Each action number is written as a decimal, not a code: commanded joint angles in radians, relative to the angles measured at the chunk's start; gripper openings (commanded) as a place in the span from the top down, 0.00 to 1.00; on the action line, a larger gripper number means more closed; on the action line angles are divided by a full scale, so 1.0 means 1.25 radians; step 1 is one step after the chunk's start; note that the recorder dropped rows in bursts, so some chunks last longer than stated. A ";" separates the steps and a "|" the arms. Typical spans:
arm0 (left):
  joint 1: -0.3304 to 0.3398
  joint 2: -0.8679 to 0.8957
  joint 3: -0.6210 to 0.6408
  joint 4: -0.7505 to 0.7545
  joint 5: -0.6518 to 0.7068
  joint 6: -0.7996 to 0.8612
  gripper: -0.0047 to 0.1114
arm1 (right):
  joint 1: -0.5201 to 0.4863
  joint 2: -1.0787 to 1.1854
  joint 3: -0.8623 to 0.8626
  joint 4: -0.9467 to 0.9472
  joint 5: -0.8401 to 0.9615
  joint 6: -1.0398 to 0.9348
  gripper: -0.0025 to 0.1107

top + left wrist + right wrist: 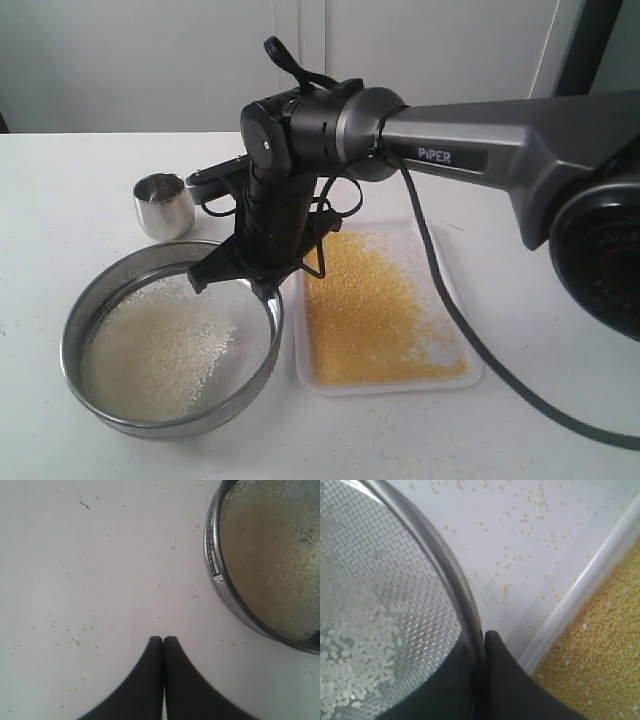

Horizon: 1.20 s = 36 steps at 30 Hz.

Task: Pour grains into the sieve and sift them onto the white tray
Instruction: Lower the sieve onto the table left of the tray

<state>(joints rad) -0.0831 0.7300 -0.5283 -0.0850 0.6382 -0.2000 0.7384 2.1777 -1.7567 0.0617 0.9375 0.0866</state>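
The sieve [72,340] is to the left of the white tray [472,374], not over it. Pale rice-like kernels [160,350] lie on its mesh, while golden-yellow granules [370,310] cover the tray. My right gripper [262,285] reaches across and is shut on the sieve's far-right rim. In the right wrist view one finger is inside the sieve rim [435,550] and one outside, the right gripper [481,639] pinching the wall between the kernels [345,645] and the tray rim [585,585]. My left gripper [163,639] is shut and empty above bare table, beside the sieve [214,555].
A small rounded steel cup [162,205] stands upright behind the sieve. Stray granules [520,517] dot the table between sieve and tray. The right arm's black cable [470,330] hangs across the tray's right side.
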 commanded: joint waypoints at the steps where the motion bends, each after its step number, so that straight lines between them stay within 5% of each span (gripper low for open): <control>1: 0.002 -0.006 0.005 -0.008 0.004 -0.002 0.96 | 0.000 0.005 -0.010 0.013 -0.039 -0.019 0.98; 30: 0.002 -0.006 0.005 -0.008 0.004 -0.002 0.96 | 0.000 0.069 -0.010 0.021 -0.063 -0.024 0.97; 32: 0.002 -0.006 0.005 -0.008 0.004 -0.002 0.96 | 0.000 0.069 -0.010 0.021 -0.063 -0.024 0.90; 36: 0.002 -0.006 0.005 -0.008 0.004 -0.002 0.96 | 0.000 0.069 -0.012 0.030 -0.065 -0.017 0.52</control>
<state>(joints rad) -0.0831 0.7300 -0.5283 -0.0850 0.6382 -0.2000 0.7384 2.2647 -1.7631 0.0948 0.8695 0.0579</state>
